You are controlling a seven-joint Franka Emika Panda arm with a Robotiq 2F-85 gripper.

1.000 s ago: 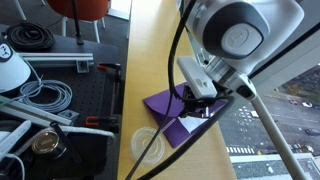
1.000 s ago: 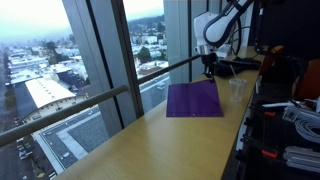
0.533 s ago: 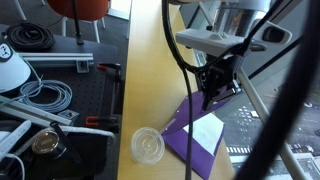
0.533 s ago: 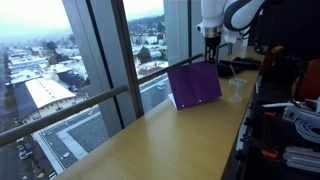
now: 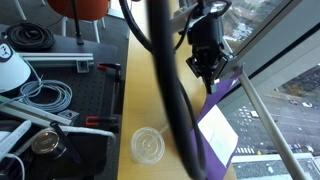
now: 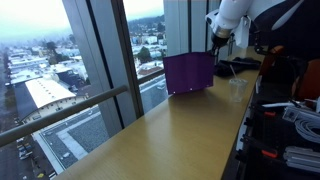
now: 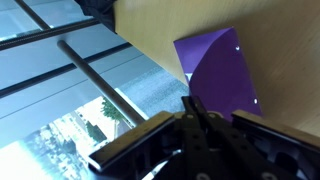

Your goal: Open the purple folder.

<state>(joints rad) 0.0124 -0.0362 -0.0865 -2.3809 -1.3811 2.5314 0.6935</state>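
Observation:
The purple folder (image 5: 228,97) lies on the wooden table by the window, with its top cover lifted and white sheets (image 5: 218,128) showing inside. In an exterior view the cover (image 6: 188,72) stands nearly upright. My gripper (image 5: 207,72) is shut on the cover's edge and holds it up; it also shows in an exterior view (image 6: 216,47). In the wrist view the purple cover (image 7: 215,72) hangs beyond my closed fingertips (image 7: 194,108).
A clear round plastic cup stands on the table beside the folder and shows in an exterior view (image 6: 237,88) too. Window rails (image 7: 95,75) run along the table's far edge. Cables and tools (image 5: 40,95) lie on the black bench alongside.
My gripper has risen almost straight up with the folder's cover. The cover went from flat to nearly upright, and more of the white sheets came into view.

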